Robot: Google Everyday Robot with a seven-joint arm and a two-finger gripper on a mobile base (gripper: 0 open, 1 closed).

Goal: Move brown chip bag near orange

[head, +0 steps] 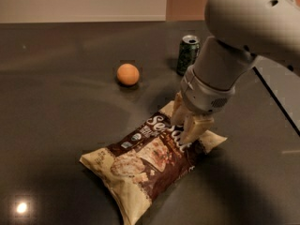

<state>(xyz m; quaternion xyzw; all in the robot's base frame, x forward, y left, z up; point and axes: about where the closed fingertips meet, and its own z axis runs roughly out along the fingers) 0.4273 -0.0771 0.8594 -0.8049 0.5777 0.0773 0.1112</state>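
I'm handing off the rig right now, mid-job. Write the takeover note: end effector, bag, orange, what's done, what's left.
End effector: down on the upper right end of the brown chip bag, at the "Sea Salt" lettering. Whether it has a grip cannot be told.
Bag: lies flat on the dark table, front centre.
Orange: behind and to the left of the bag, clearly apart from it.
Green can: upright at the back, right of the orange.
Done: end effector brought to the bag.
Left: confirm the grasp, bring the bag next to the orange, let go.
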